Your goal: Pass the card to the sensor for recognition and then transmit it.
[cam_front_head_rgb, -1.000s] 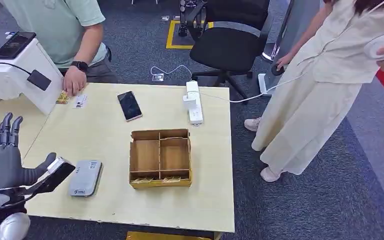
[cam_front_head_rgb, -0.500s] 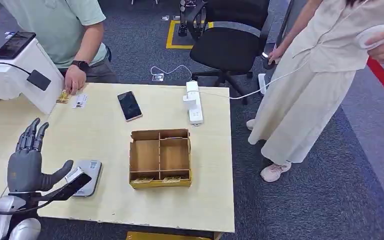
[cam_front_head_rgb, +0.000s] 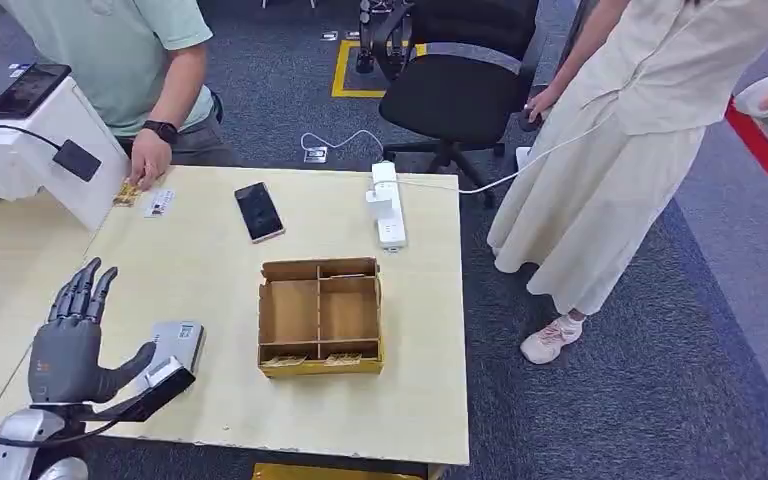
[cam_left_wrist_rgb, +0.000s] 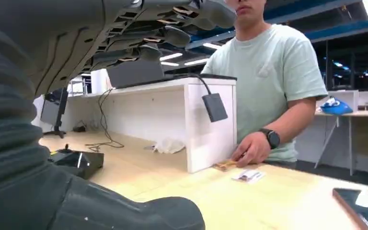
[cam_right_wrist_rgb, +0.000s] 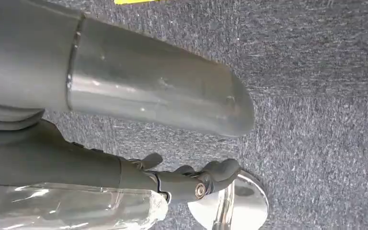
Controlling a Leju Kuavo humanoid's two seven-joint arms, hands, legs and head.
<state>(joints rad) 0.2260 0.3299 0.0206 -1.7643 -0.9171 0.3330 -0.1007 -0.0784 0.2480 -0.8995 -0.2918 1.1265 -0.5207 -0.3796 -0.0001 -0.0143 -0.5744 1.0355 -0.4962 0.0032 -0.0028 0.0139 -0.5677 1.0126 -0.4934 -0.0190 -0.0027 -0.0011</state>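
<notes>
The left robot hand (cam_front_head_rgb: 70, 350) is over the near left corner of the bench (cam_front_head_rgb: 210, 270), fingers spread upward, with no card visible in it. The sensor (cam_front_head_rgb: 175, 345) lies just right of it. Judging by this, the card must next meet the sensor; the right robot hand is open and empty.

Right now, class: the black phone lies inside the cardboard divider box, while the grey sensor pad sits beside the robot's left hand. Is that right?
Not quite. In the head view the black phone lies on the table, beyond the cardboard divider box, not inside it. The grey sensor pad does sit beside the left hand.
</notes>
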